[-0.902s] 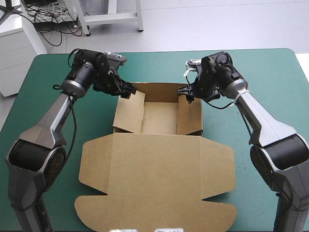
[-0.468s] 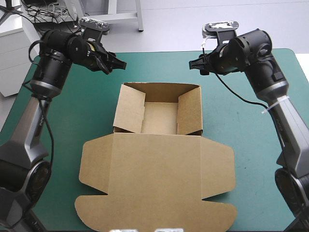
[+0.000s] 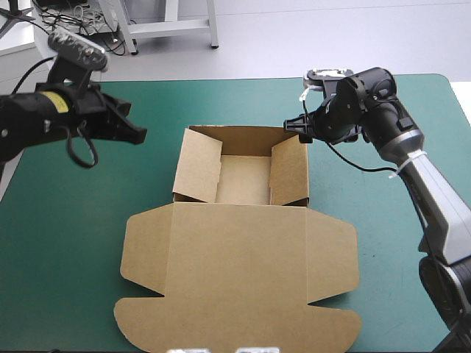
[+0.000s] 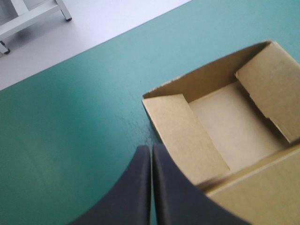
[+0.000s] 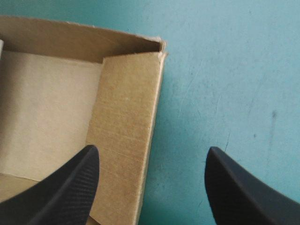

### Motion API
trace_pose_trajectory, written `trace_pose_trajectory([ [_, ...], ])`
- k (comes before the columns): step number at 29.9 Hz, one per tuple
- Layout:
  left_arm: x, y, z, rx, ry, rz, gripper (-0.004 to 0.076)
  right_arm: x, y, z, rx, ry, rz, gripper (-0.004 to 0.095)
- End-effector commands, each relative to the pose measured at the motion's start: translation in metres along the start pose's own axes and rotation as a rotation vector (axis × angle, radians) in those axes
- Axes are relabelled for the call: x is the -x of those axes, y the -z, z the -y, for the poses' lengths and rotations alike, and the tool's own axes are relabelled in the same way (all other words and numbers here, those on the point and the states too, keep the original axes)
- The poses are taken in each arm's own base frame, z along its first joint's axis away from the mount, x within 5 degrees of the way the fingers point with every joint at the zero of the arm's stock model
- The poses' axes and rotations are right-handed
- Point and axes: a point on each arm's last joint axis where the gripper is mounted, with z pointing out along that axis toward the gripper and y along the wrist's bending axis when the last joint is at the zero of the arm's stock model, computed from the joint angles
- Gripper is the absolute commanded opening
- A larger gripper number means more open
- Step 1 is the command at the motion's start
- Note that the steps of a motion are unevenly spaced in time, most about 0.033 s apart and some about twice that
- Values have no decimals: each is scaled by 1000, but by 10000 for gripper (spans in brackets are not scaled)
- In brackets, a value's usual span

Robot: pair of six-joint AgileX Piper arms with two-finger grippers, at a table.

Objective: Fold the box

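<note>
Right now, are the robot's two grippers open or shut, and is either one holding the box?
Left gripper: shut, holding nothing, beside the box.
Right gripper: open, holding nothing.

Note your table [image 3: 221,103], teal-green cover; beyond its far edge pale grey floor [image 3: 331,37], a white stand [image 3: 169,27], tangled cables [image 3: 73,16].

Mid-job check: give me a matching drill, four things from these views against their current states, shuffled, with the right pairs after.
Column one:
1. left gripper
2. right gripper
3. tray
4. lid

Column two:
A. lying flat on the teal-green cover
B. open, at the tray's far right corner
C. walls raised
D. shut, off the tray's left side

Pairs: 1-D; 2-B; 3-C; 4-A
</note>
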Motion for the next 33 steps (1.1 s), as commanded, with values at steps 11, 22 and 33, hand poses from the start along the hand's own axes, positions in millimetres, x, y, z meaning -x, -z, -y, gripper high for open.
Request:
trace_pose_trajectory([
  [11, -139, 30, 19, 12, -1, -84, -10, -4, -72, -6, 13, -29, -188, 575],
  [22, -251, 15, 33, 24, 35, -105, -10, -10, -110, -12, 55, -36, -288, 217],
  [33, -292, 20, 38, 28, 46, -117, -10, 1, -99, 22, 33, -81, -248, -20],
])
